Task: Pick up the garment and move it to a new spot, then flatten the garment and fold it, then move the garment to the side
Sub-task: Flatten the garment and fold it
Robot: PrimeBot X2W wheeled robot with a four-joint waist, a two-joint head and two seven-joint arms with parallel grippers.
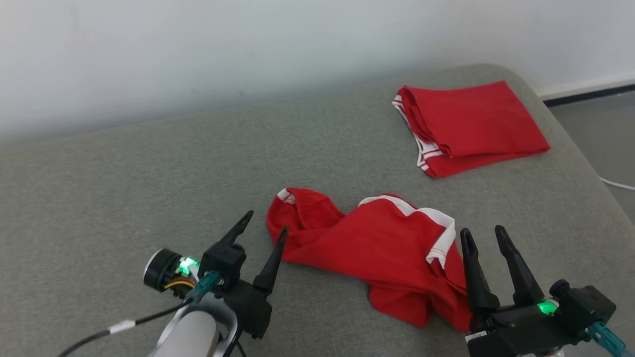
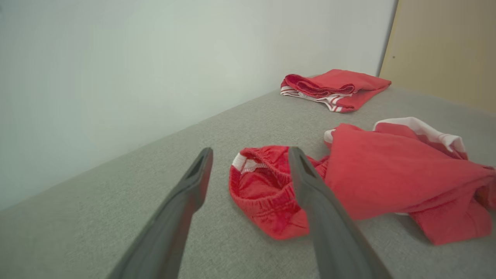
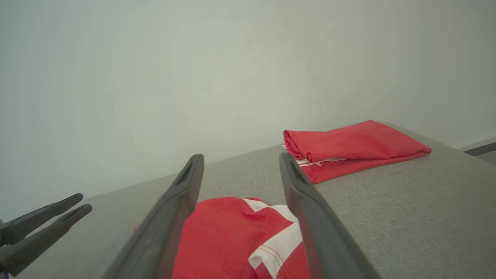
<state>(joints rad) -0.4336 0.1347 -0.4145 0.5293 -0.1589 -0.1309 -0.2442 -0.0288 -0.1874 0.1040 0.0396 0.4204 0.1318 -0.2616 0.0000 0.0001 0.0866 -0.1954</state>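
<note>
A crumpled red garment with white trim [image 1: 377, 248] lies in a heap on the grey cushion [image 1: 149, 188]. Its elastic waistband end [image 2: 263, 190] points toward my left gripper [image 1: 265, 223], which hovers open just left of the heap with nothing between its fingers. My right gripper [image 1: 483, 232] stands open at the heap's right edge, beside the white trim [image 3: 279, 240], holding nothing. In the right wrist view the left gripper's fingers [image 3: 50, 219] show at far left.
A second red garment [image 1: 471, 126], folded flat with white stripes at its edge, rests at the cushion's back right corner. A pale wall runs behind. The cushion's right edge drops to grey floor [image 1: 605, 144] with a white cable.
</note>
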